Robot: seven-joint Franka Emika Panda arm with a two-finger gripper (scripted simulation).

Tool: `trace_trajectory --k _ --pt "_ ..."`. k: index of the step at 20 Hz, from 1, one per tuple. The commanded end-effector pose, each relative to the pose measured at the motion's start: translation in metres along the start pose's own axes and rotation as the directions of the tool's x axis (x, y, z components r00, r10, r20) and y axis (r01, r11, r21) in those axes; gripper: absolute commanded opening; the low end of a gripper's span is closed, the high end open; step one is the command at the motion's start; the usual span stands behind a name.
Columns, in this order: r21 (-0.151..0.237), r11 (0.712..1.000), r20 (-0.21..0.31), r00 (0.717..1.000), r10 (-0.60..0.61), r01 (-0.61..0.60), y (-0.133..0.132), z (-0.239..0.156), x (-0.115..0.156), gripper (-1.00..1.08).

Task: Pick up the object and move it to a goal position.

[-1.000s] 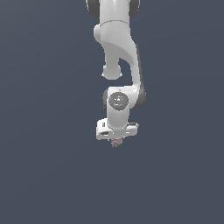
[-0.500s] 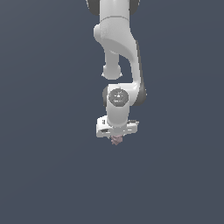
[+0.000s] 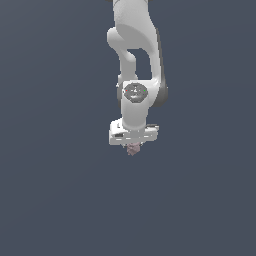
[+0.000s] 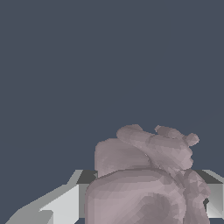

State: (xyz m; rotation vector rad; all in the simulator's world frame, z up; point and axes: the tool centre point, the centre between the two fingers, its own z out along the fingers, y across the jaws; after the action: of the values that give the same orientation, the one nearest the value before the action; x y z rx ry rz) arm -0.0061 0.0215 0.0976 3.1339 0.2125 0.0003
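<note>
Your claw (image 3: 133, 146) is clenched on the object (image 3: 132, 149), a lumpy pinkish blob (image 4: 146, 179) pinched between the fingers and poking out just below their tips. No goal marker shows, so you cannot tell which way to carry it.

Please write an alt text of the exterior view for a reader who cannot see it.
A white robot arm hangs from the top of the frame with its gripper pointing down, closed on a tiny lumpy pinkish-mauve object. Behind it is only a plain dark blue-grey background.
</note>
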Motion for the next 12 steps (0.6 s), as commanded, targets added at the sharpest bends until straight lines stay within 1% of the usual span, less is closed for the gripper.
trace_trajectory --k 1,12 --pt "0.000 1.000 -0.001 1.000 0.000 0.000 -0.001 -0.016 -0.012 -1.00" --pt "-0.001 1.000 0.000 1.000 -0.001 0.001 -0.009 -0.090 -0.070 -1.00"
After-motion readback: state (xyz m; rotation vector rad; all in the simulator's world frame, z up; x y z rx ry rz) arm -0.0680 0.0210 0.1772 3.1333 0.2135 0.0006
